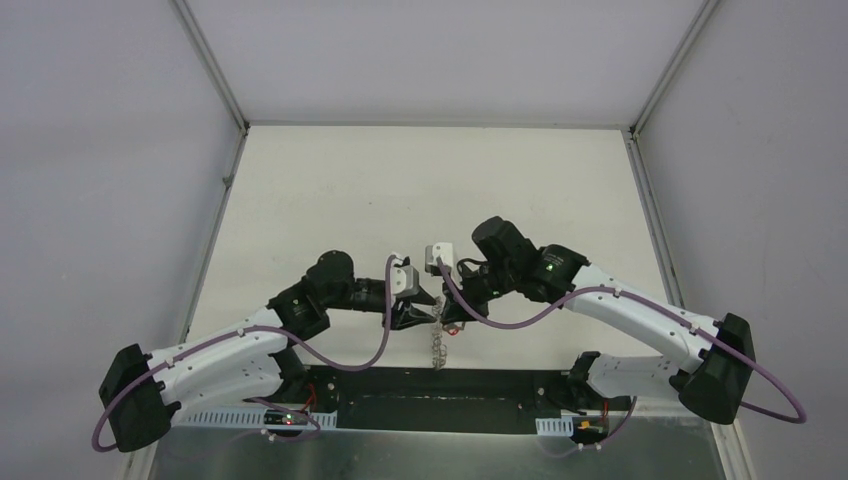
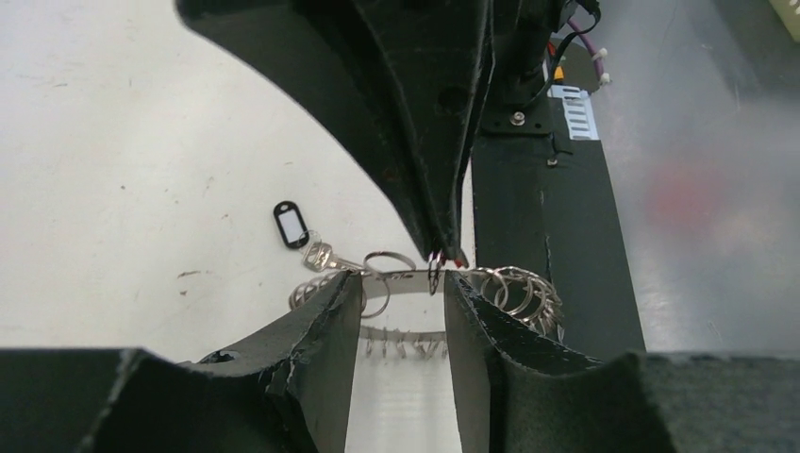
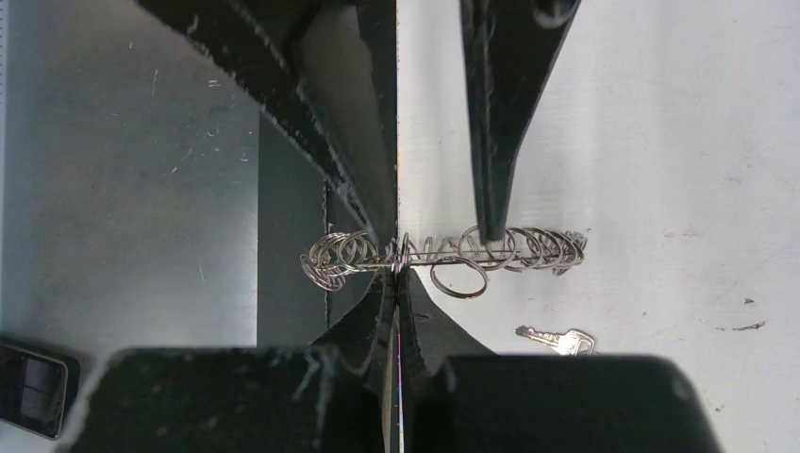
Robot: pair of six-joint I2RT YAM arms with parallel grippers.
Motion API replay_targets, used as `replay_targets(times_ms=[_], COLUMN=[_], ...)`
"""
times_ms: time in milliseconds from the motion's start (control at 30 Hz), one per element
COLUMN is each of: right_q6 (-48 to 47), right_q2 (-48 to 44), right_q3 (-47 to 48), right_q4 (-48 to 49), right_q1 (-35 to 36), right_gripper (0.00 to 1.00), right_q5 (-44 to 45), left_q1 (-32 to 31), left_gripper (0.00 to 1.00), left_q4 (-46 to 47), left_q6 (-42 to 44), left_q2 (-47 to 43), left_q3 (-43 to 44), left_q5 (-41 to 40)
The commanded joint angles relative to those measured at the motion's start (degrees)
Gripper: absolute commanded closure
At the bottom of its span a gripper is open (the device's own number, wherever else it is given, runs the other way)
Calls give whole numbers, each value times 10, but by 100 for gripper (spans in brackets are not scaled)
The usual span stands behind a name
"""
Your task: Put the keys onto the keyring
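Observation:
The keyring (image 2: 517, 289), a silvery band fringed with wire loops, is held off the table between my left gripper's (image 2: 404, 283) fingers, which are closing on its band. It hangs below both grippers in the top view (image 1: 437, 348) and shows edge-on in the right wrist view (image 3: 538, 247). My right gripper (image 3: 397, 268) is shut on the ring's band, seen edge-on as a thin red-lined sliver. Its tips press against the ring's band. In the left wrist view a bit of red (image 2: 458, 260) and a small dark loop (image 2: 434, 275) show at those tips. The small silver key is in view.
A loose silver key (image 2: 322, 256) with a black tag (image 2: 291, 226) lies on the white table behind the ring, also in the right wrist view (image 3: 557, 339). A black base plate (image 2: 557, 236) and a grey metal edge lie near the arms. A dark phone-like object (image 3: 28, 387) lies there.

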Motion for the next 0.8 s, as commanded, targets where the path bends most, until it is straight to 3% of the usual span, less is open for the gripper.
replay_targets(times_ms=[0, 133, 333, 567, 633, 700, 767], right_q6=[4, 4, 5, 8, 17, 28, 40], right_q2=[-13, -16, -16, -17, -18, -25, -36], right_q3=[5, 2, 0, 0, -1, -5, -17], right_q4=[37, 37, 39, 42, 47, 58, 79], right_q1=[3, 3, 3, 3, 3, 1, -3], right_gripper=[100, 100, 100, 100, 89, 68, 52], right_q5=[-7, -5, -2, 13, 26, 38, 40], left_q1=[-22, -33, -40, -40, -40, -40, -40], left_gripper=[63, 72, 99, 100, 100, 100, 100], left_q4=[71, 72, 67, 22, 19, 22, 29], left_q6=[-7, -3, 3, 13, 6, -3, -15], left_q2=[20, 31, 30, 12, 4, -4, -12], left_q3=[0, 0, -3, 2, 1, -2, -6], left_q5=[12, 16, 15, -4, -13, -20, -31])
